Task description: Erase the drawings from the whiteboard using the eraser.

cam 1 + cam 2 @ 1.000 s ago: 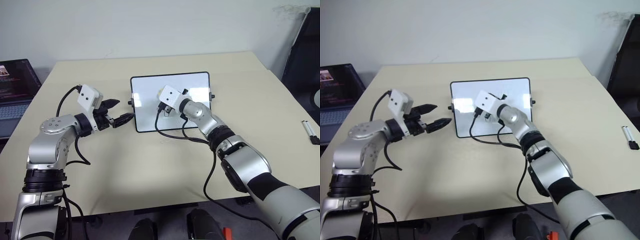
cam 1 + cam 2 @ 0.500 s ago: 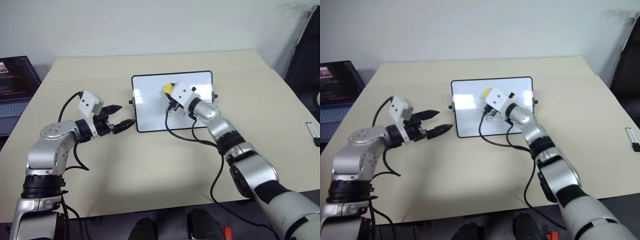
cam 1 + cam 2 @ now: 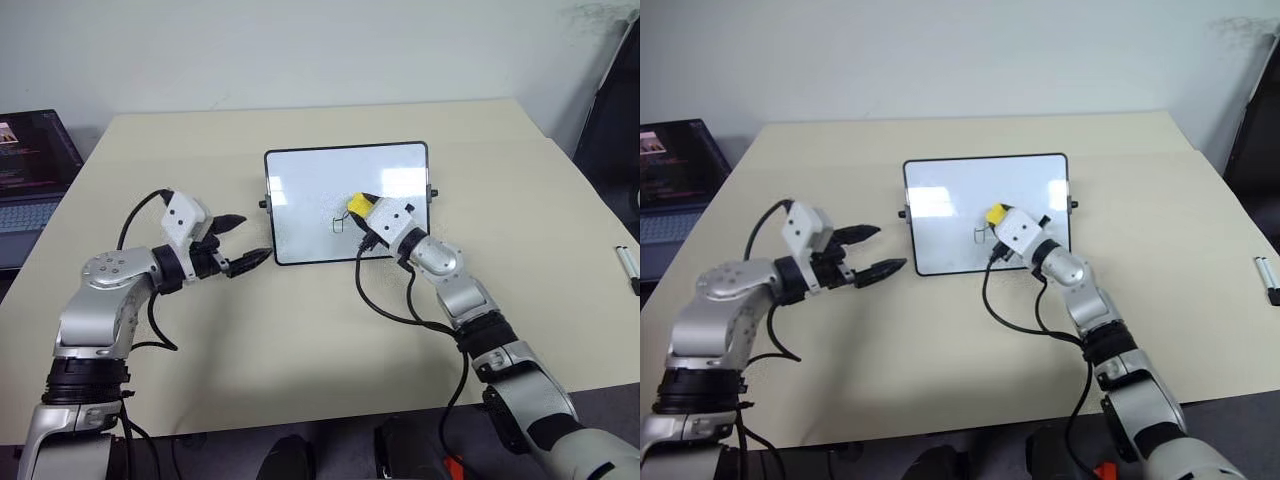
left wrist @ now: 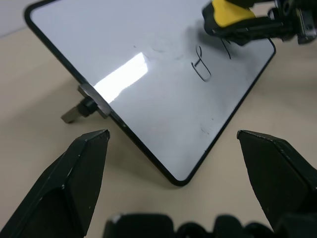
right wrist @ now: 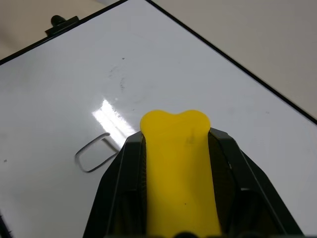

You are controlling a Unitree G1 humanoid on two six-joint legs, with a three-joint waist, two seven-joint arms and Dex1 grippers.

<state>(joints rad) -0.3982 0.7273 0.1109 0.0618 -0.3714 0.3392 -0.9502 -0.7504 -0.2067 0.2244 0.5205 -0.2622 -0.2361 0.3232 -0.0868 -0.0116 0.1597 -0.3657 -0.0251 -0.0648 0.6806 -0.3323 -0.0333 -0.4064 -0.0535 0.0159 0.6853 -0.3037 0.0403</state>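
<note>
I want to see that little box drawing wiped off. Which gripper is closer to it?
Right. The right gripper with the eraser is beside the boxy loop; the left gripper waits off the whiteboard's edge.

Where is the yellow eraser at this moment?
In the left eye view, the eraser is clamped in the right gripper over the right half of the whiteboard, beside a small boxy loop.

Left tool point(image 3: 243, 243) gapes wide, arm bent — right tool point(image 5: 174, 163) clamped, arm outstretched.

Eraser point(image 3: 359, 207) over whiteboard point(image 3: 310, 190), perhaps touching.
</note>
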